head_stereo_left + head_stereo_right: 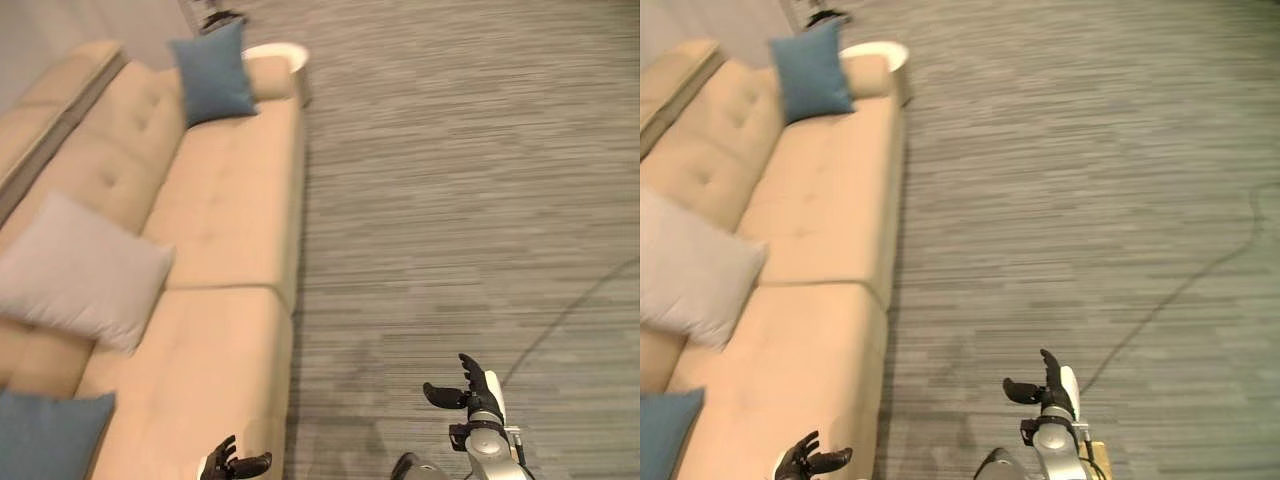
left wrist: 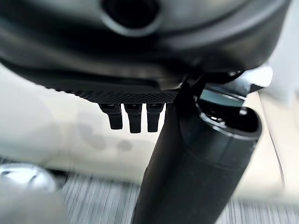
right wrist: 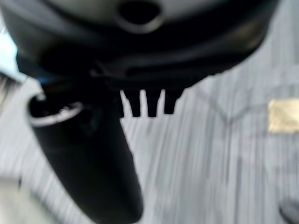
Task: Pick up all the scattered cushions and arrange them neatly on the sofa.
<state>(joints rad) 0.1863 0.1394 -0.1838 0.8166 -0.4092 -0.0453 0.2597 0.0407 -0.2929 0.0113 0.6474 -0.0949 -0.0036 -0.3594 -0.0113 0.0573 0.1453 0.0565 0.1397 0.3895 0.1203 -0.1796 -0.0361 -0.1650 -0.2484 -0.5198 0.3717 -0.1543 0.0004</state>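
Note:
A beige sofa (image 1: pixel 225 210) runs along the left. On it lean a blue cushion (image 1: pixel 212 72) at the far end, a grey cushion (image 1: pixel 80 268) in the middle and another blue cushion (image 1: pixel 45 435) at the near end. My left hand (image 1: pixel 232 463) hovers open and empty over the sofa's near front edge. My right hand (image 1: pixel 472 388) is open and empty above the carpet to the right. In the left wrist view the fingers (image 2: pixel 133 119) hang straight over the sofa seat. Straight fingers (image 3: pixel 149 105) in the right wrist view stand over carpet.
A round white side table (image 1: pixel 280 55) stands at the sofa's far end. Grey striped carpet (image 1: pixel 460 180) spreads across the right. A small tan patch (image 3: pixel 282 115) lies on the carpet.

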